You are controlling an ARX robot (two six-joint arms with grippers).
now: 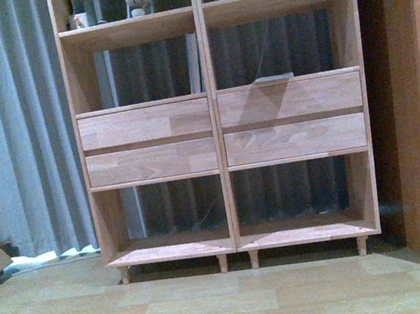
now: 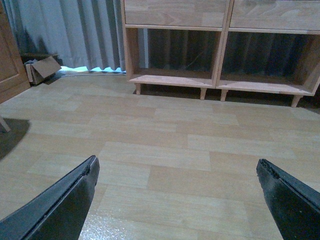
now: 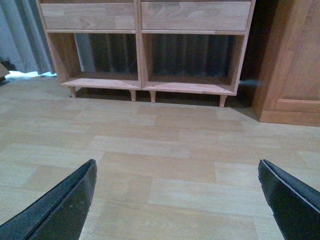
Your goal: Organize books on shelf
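No legible text, label, brand, number or sign in any view. Small items (image 1: 135, 0) on upper board of shelf (image 1: 206, 64): too small and blurred, markings unreadable.

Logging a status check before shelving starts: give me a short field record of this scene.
left tool: open, holding nothing, above floor
right tool: open, holding nothing, above floor
white book: upright beside divider, left middle compartment
second book: lying flat, right middle compartment, edge only
shelf: light wood, four drawer fronts
cabinet: darker wood, right of shelf
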